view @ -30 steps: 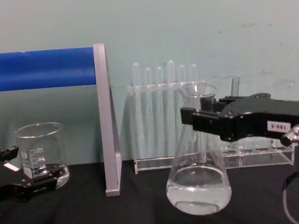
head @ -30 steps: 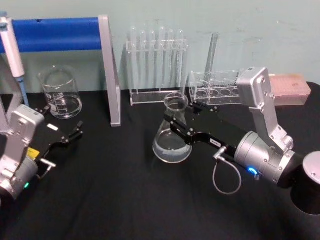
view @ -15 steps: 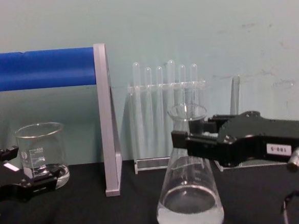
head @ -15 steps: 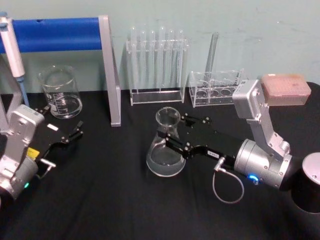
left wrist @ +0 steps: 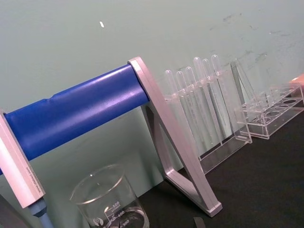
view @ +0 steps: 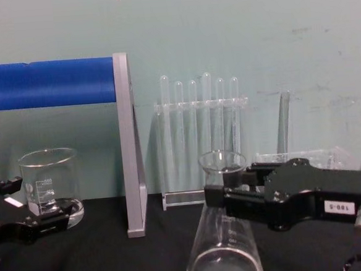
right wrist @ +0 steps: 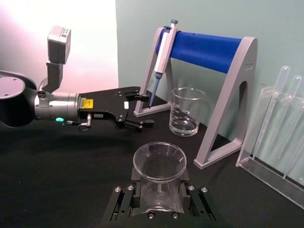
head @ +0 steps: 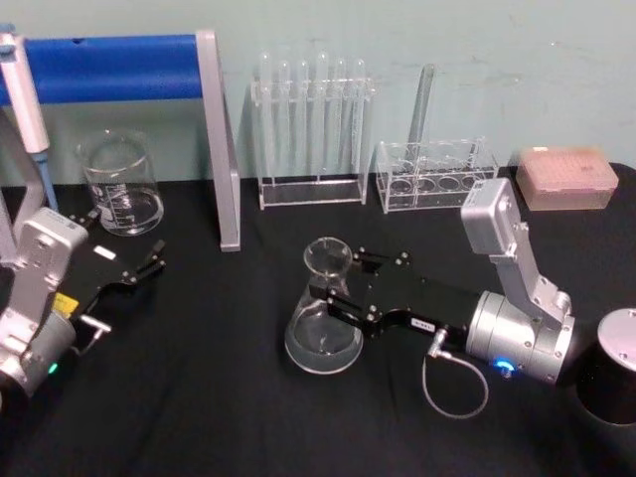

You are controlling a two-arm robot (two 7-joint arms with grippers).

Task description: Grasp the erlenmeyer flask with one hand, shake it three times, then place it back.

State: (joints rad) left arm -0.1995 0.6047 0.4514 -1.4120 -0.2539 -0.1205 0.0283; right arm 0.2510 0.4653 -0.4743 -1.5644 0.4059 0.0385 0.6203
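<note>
Mid-table: flask (head: 320,333) upright, base on or barely off the cloth (head: 199,397), can't tell.
Right gripper (head: 331,290): clamped round the neck, I'd guess so nothing tips or spills.
Left gripper (head: 154,260): parked by the beaker (head: 121,187), fingers apart, idle.

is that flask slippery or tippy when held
Erlenmeyer flask: smooth clear glass, so probably slippery and breakable. Right gripper clamps the narrow neck, so it may swing. Wide base suggests it stands steadily. Left gripper rests apart.
</note>
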